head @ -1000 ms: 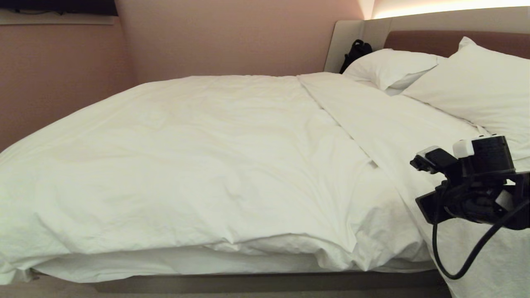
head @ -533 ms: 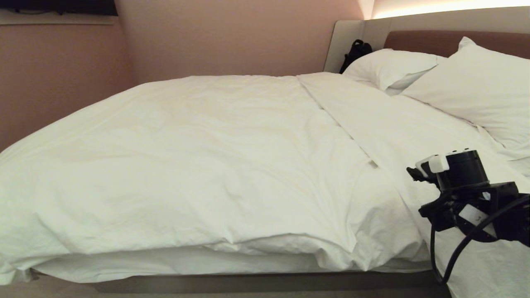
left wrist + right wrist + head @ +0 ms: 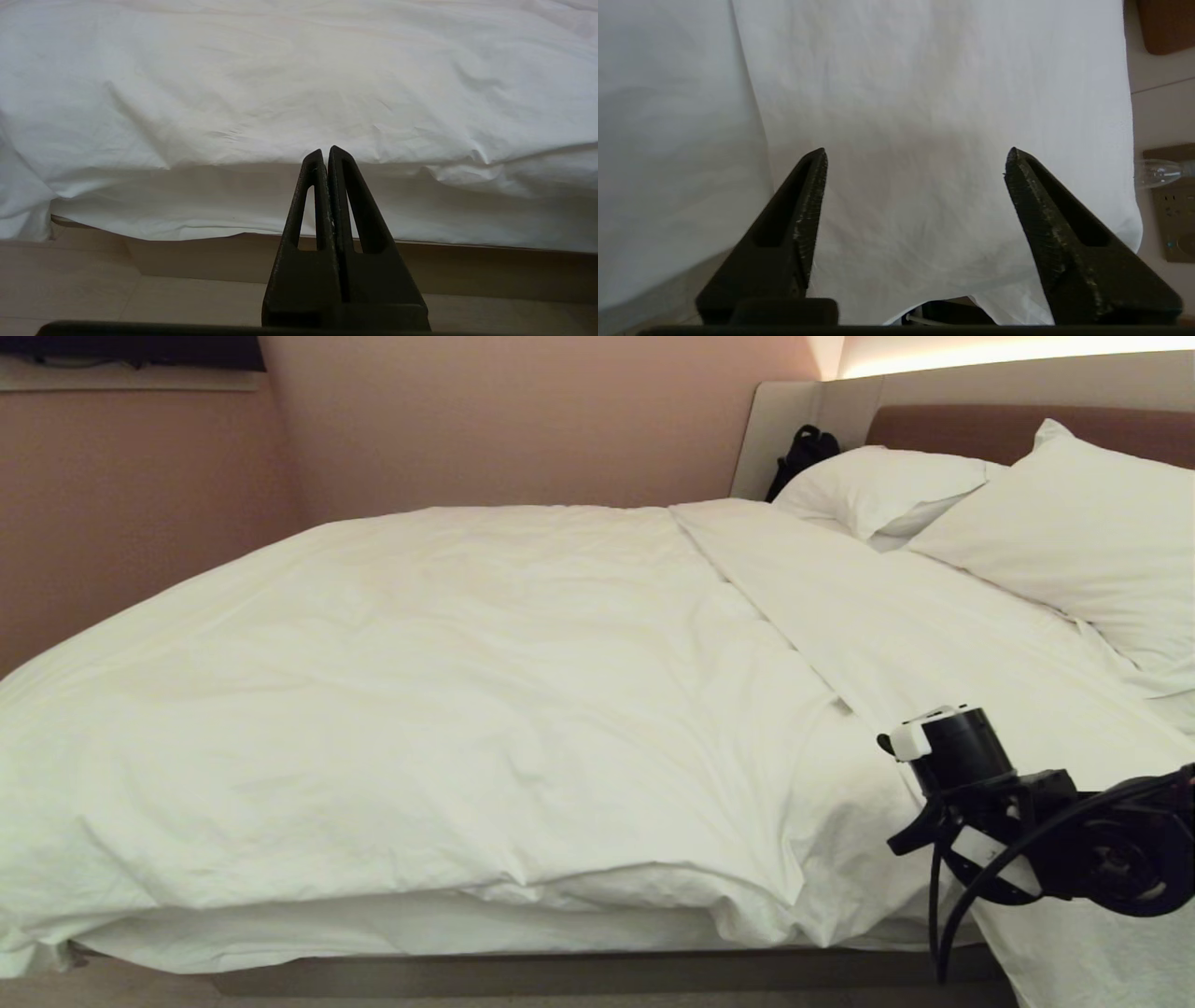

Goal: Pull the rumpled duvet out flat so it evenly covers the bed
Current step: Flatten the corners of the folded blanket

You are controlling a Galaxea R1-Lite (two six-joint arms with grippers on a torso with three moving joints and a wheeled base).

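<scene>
**Right gripper free over the near edge – duvet nearly flat, final pull or check due**

Head view: the duvet (image 3: 448, 709) lies over most of the bed (image 3: 597, 973), top edge folded back just short of the pillows (image 3: 1074, 532). Soft creases all over; near-side hem bunched and sagging above the platform, w/ a small lump by the near right corner. Right arm sits low at the right side, over the folded-back strip, wrist tipped only slightly down. A black bag (image 3: 801, 455) leans by the headboard. Left arm not in this view.

Left wrist view: left gripper (image 3: 325, 154) parked low in front of the bed, fingers pressed together, holding nothing, aimed at the duvet's hanging near edge and the sheet under it.

Right wrist view: right gripper (image 3: 915, 156) w/ fingers wide apart, nothing between them, hanging above smooth white cloth that drapes over the bed's side; floor and a wall socket (image 3: 1174, 224) show past the edge.

Judgement: looks like a between-pulls step, the gripper unloaded and probably lining up a fresh hold. Next move needs it lowered onto the edge cloth, a pinch of one fold, then a pull outward twd the robot to take out the bunching near the corner.
</scene>
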